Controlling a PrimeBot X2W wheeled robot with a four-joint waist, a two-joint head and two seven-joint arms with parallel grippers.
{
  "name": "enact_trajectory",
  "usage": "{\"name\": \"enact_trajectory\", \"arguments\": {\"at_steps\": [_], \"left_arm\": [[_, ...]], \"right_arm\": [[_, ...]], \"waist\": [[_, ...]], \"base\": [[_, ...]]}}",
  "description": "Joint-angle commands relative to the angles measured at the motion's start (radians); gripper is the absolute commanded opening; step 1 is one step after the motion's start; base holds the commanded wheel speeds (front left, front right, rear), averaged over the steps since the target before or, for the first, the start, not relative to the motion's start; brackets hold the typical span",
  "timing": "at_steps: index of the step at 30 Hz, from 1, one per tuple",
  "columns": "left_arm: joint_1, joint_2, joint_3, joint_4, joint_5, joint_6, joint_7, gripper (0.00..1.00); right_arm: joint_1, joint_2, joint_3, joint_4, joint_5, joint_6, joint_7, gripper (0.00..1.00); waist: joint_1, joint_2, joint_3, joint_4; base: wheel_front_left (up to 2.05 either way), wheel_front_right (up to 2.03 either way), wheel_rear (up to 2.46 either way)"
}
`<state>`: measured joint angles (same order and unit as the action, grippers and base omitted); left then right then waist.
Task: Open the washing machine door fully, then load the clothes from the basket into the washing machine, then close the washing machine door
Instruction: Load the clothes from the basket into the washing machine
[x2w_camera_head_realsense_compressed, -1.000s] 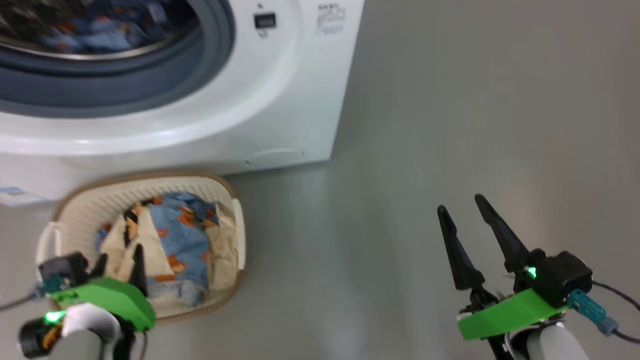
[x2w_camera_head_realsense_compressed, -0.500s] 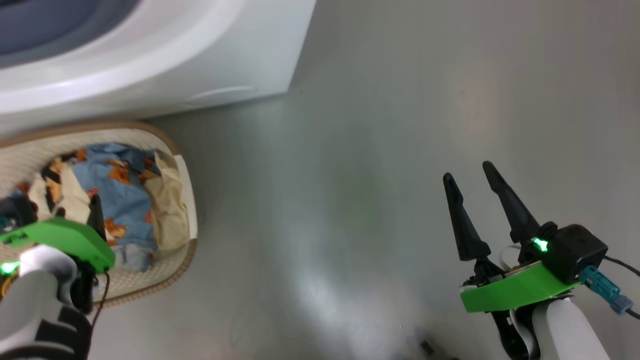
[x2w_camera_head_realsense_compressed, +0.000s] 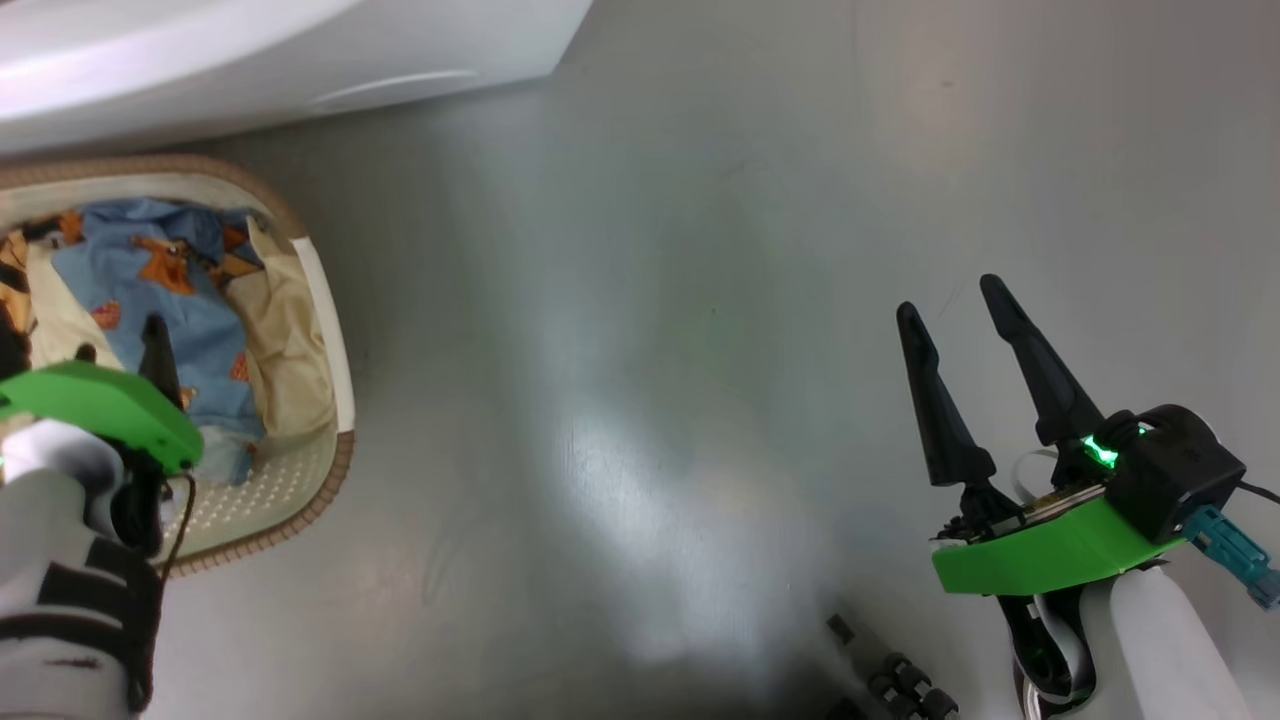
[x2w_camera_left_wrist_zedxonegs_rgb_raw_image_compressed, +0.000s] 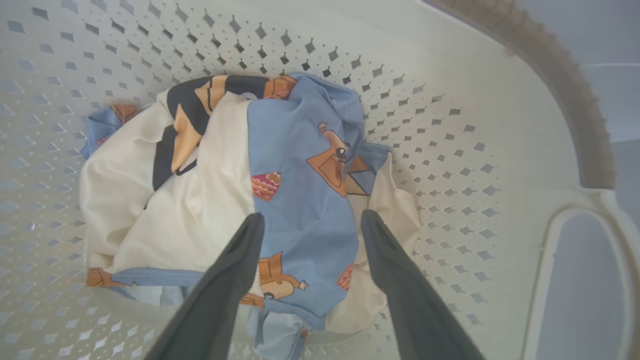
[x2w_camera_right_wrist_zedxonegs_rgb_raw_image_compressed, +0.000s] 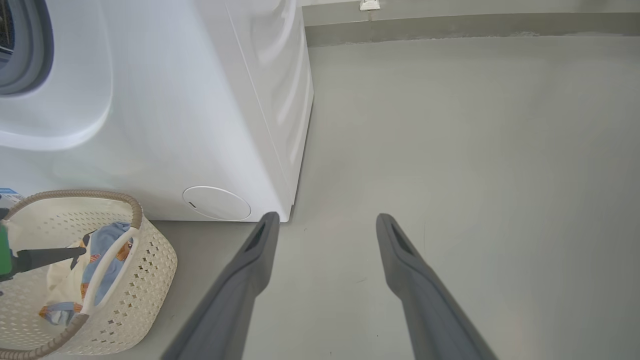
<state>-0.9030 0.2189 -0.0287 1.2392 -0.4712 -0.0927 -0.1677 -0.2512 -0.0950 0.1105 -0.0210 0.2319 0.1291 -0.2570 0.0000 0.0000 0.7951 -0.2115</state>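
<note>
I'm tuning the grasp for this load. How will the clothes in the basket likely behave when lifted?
Probably floppy: the clothes lie crumpled in soft folds, so they should sag and trail from a pinch. Likely light, being thin fabric. Blue and cream layers overlap beneath the open left gripper, so one grab may lift more than one piece.

Basket cut by left edge, washing machine cropped to its base, clothes partly behind left claw
</note>
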Motion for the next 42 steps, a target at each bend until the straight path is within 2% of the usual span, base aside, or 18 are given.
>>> {"name": "enact_trajectory", "arguments": {"at_steps": [1,7,22,42], "left_arm": [[0.000,0.040,0.012,0.001,-0.006,0.001,-0.010,1.00],[-0.040,0.047,0.009,0.019,-0.011,0.001,-0.008,1.00],[-0.112,0.069,-0.006,0.043,-0.016,0.037,0.009,1.00],[-0.142,0.054,-0.026,0.050,-0.030,0.070,0.018,1.00]], "right_arm": [[0.011,-0.012,0.016,-0.029,-0.005,0.002,-0.005,1.00],[0.014,-0.023,0.005,-0.047,-0.008,0.002,-0.005,1.00],[0.011,-0.022,-0.006,-0.080,-0.004,0.002,-0.005,1.00],[0.038,-0.042,-0.037,-0.121,0.004,0.002,-0.005,1.00]], "waist": [[0.0000,0.0000,0.029,0.010],[0.0000,0.0000,0.063,0.013],[0.0000,0.0000,0.142,0.013],[0.0000,0.0000,0.183,0.009]], "base": [[0.00,0.00,0.00],[0.00,0.00,0.00],[0.00,0.00,0.00],[0.00,0.00,0.00]]}}
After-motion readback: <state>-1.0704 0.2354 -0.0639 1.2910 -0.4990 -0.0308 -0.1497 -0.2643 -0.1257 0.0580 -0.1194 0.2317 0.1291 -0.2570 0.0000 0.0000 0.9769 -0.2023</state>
